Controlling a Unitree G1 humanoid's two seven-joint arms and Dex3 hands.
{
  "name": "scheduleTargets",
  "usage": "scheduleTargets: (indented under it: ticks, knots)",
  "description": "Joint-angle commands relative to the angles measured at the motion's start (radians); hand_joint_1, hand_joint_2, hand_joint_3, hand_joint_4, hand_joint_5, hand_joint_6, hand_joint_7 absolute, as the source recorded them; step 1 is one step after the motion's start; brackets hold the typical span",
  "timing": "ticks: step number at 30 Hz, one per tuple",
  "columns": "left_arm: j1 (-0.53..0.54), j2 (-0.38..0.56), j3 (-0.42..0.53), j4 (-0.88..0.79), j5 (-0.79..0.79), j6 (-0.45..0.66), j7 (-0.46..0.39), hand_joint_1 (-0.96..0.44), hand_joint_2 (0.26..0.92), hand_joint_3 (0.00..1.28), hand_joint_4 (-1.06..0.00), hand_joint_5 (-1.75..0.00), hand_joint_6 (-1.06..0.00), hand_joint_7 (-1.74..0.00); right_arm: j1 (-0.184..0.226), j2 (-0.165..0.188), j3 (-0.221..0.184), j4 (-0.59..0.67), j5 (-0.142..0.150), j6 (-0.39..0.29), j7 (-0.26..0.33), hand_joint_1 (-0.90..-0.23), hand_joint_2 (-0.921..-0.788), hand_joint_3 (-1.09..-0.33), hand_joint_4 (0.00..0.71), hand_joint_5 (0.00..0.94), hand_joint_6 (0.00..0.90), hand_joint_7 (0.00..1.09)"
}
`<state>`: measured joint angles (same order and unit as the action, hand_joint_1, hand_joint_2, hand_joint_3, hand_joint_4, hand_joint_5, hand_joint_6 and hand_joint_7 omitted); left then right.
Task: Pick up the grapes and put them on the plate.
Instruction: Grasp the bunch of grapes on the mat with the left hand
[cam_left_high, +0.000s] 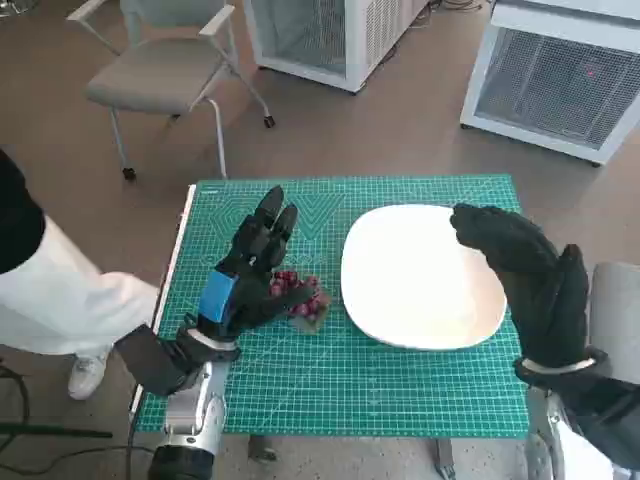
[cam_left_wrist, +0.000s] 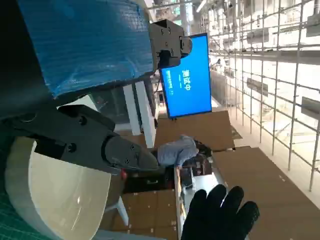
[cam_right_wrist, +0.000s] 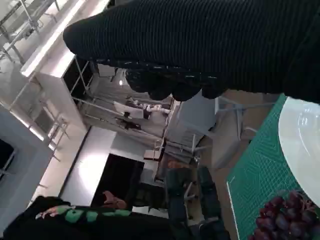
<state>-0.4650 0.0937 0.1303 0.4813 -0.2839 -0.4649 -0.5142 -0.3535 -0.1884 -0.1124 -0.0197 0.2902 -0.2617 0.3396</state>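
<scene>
The grapes (cam_left_high: 303, 296) lie on the green mat (cam_left_high: 350, 390) at centre frame, just left of the white plate (cam_left_high: 420, 275), not on it. The left hand (cam_left_high: 245, 270) covers their left side, fingers (cam_left_high: 272, 218) extended and slightly apart above them; it does not grip them. The right hand (cam_left_high: 530, 275) hovers over the plate's right rim, fingers loosely together, holding nothing. Bare tabletop lies below the plate.

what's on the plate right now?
Nothing shows on the plate: its visible white surface is bare. The right hand hangs over its right edge and hides that part. The grapes lie on the green mat beside it, under the left hand.
</scene>
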Motion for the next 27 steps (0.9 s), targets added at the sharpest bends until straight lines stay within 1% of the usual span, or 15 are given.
scheduleTargets:
  ticks: [1, 27]
  knots:
    - [0.011, 0.007, 0.002, -0.024, -0.013, 0.009, -0.006, -0.35, 0.921, 0.07, -0.03, -0.01, -0.09, -0.01, 0.015, 0.001, 0.002, 0.003, 0.000, 0.020, 0.004, -0.539, -0.921, -0.615, 0.294, 0.379, 0.120, 0.91]
    - [0.032, 0.010, 0.003, -0.050, -0.020, 0.024, -0.015, -0.35, 0.921, 0.06, -0.06, -0.01, -0.13, -0.02, 0.011, 0.006, 0.002, -0.004, 0.005, 0.035, 0.002, -0.531, -0.921, -0.618, 0.294, 0.378, 0.123, 0.91]
